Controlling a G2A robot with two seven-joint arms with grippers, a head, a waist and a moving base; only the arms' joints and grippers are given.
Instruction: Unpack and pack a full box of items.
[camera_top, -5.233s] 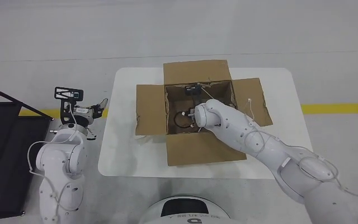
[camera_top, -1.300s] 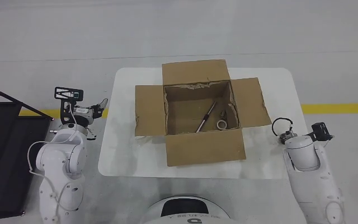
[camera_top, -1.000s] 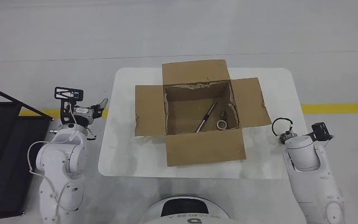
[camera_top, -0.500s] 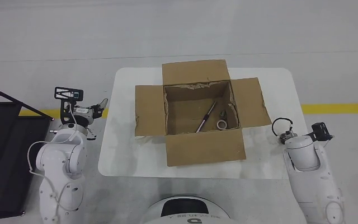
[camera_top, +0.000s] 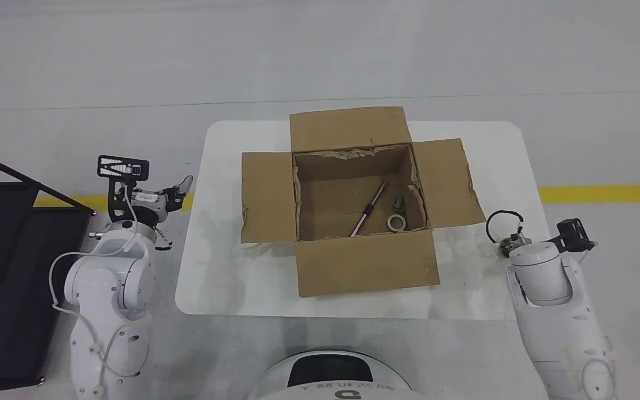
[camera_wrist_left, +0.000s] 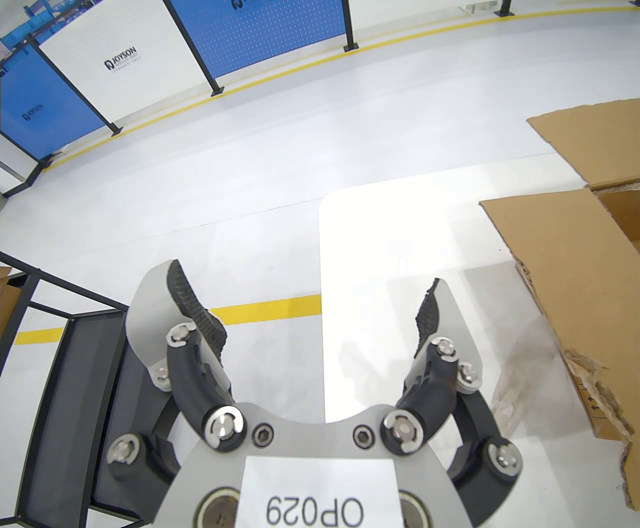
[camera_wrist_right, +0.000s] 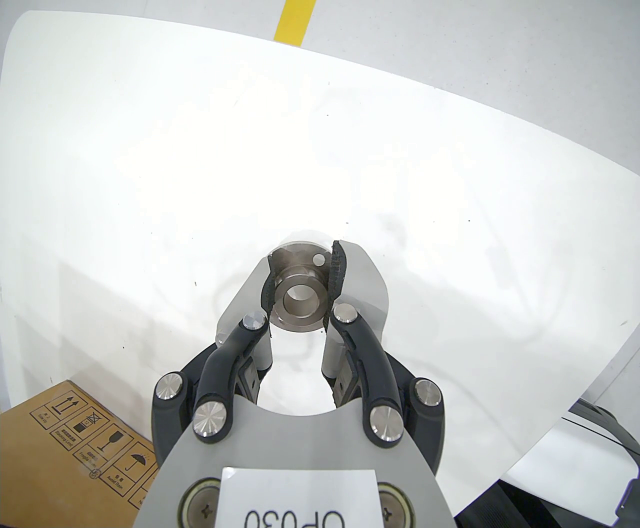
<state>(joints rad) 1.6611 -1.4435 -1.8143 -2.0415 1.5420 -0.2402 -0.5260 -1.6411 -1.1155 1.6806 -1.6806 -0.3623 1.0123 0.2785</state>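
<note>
Box (camera_top: 366, 263) sits in the middle of the table (camera_top: 230, 250) with all four flaps folded out flat, which leaves the inside open from above. A rod (camera_top: 368, 208) lies slantwise on its floor, with a ring (camera_top: 397, 221) just beside the rod's near end, against the right wall.

A metal bushing (camera_wrist_right: 299, 300) is out of the box, clamped in the right claw (camera_wrist_right: 302, 267). The pads press on its narrow hub from both sides and its wide flange faces the table. Held this way, it would likely land flat and not roll. The claw is over bare table beyond the box's right flap, probably to keep unpacked parts clear of the flaps. Whether the flange touches the table I cannot tell.

The left claw (camera_wrist_left: 303, 274) stands spread wide and holds nothing. It is off the table's left edge, near a black rack (camera_wrist_left: 85, 380) and well apart from the box, seemingly parked out of the working arm's way.

By my reading the unpacking is partly done, with the rod and ring not yet lifted out.
</note>
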